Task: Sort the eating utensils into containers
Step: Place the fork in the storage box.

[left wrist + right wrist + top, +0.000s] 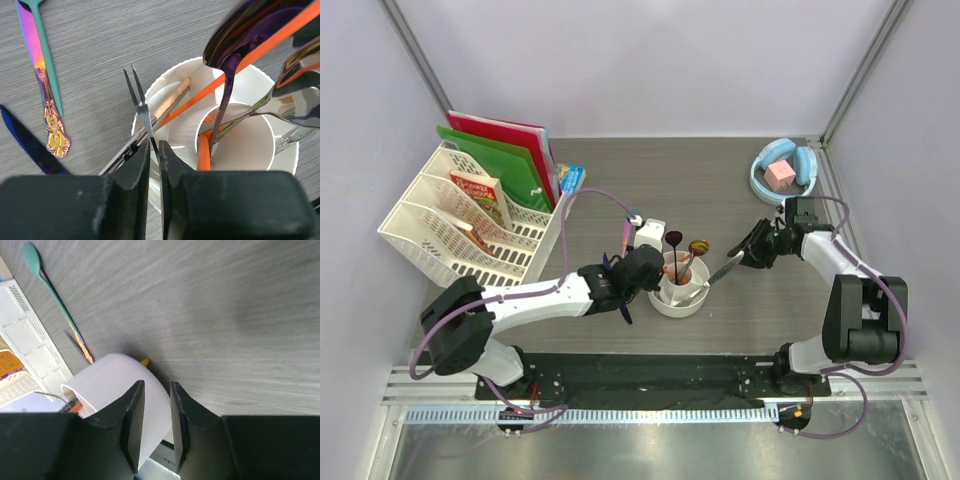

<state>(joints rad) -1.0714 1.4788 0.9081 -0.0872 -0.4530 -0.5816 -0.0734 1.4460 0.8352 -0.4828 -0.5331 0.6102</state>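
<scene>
Two narrow jaws of the left gripper pinch a small silver fork over the left rim of the white cup, mid-frame. Let go tilted, it could snag the crowded orange chopsticks and spill outside. The right gripper holds nothing.
</scene>
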